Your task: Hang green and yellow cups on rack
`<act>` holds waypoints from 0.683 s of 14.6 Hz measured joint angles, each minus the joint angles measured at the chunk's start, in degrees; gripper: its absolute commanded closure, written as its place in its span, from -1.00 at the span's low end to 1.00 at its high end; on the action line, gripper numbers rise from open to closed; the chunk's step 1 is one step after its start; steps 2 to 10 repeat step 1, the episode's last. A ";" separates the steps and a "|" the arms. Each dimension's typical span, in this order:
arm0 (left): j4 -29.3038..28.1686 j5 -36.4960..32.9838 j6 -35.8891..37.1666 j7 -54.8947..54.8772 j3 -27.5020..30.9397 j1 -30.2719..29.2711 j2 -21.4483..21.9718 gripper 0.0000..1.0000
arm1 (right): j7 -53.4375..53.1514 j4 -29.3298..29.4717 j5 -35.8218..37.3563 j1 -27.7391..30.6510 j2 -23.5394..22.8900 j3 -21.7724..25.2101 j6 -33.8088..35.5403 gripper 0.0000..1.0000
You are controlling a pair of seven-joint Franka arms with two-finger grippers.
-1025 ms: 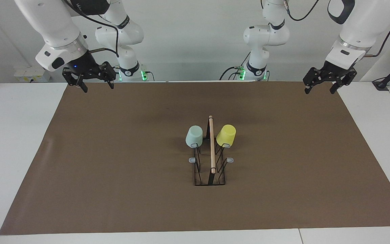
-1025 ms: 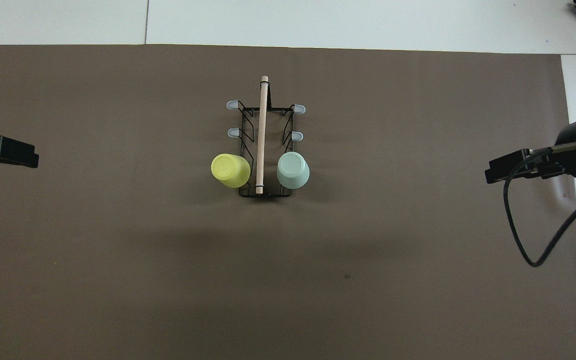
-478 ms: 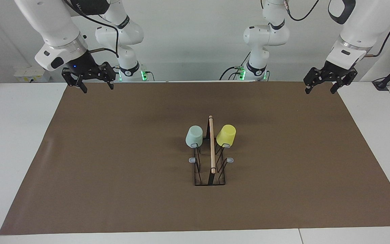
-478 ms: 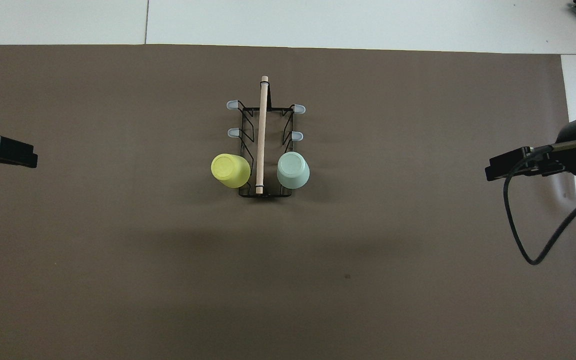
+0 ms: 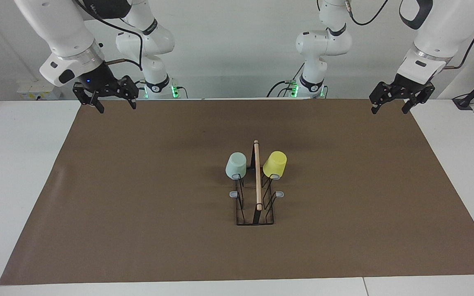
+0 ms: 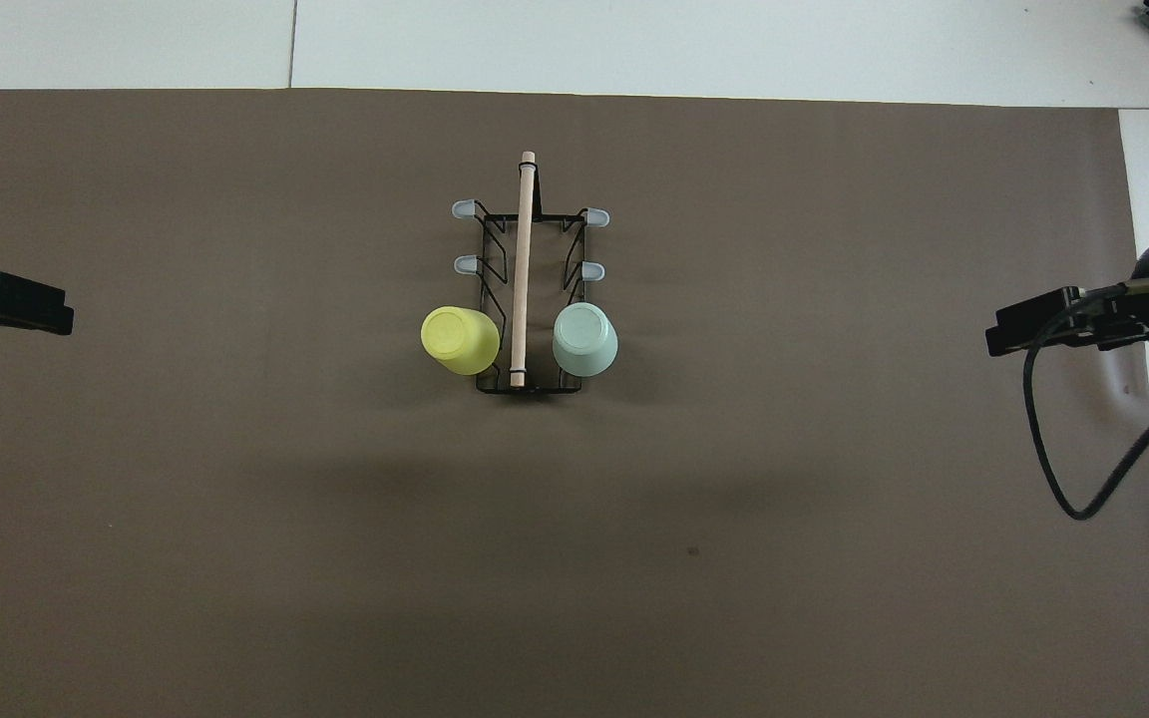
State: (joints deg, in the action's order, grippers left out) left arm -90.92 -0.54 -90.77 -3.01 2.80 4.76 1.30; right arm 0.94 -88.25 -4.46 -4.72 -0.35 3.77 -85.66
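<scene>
Robot arms flank a brown paper mat [image 5: 138, 185] on a white table [image 5: 15, 164]; reading the facing view from its left edge, the right gripper [image 5: 115, 106] hangs over the mat's corner at the right arm's end, its black fingers spread apart and holding nothing; at the middle of the mat stands the small black wire rack [image 5: 254, 205] with a long pale wooden dowel handle [image 5: 257, 174] on top; the pale mint green plastic cup [image 5: 235, 165] sits upside down on a prong at the rack's end nearer to the robots, on the side toward the right arm; the bright yellow plastic cup [image 5: 275, 164] sits upside down on the matching prong toward the left arm; four grey-tipped prongs [image 5: 233, 194] show bare; last, the left gripper [image 5: 389, 108] hangs over the mat's corner at the left arm's end, fingers likewise spread and empty.

Both cups are hung, so the task looks finished; the step in hand appears to be retreat, and nothing more seems called for than parking the arms clear.

Against the earlier frames, the right gripper has drawn a little outward, the left has barely shifted; rack and cups are unmoved.
</scene>
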 measured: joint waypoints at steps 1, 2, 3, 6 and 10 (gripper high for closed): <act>0.00 0.00 0.05 0.00 0.03 0.00 0.00 -1.00 | 0.00 0.00 0.03 0.62 -0.01 0.01 0.00 -1.00; 0.00 0.00 0.05 0.00 0.03 0.00 0.00 -1.00 | 0.00 0.00 0.03 0.62 -0.01 0.01 0.00 -1.00; 0.00 0.00 0.05 0.00 0.03 0.00 0.00 -1.00 | 0.00 0.00 0.03 0.62 -0.01 0.01 0.00 -1.00; 0.00 0.00 0.05 0.00 0.03 0.00 0.00 -1.00 | 0.00 0.00 0.03 0.62 -0.01 0.01 0.00 -1.00; 0.00 0.00 0.05 0.00 0.03 0.00 0.00 -1.00 | 0.00 0.00 0.03 0.62 -0.01 0.01 0.00 -1.00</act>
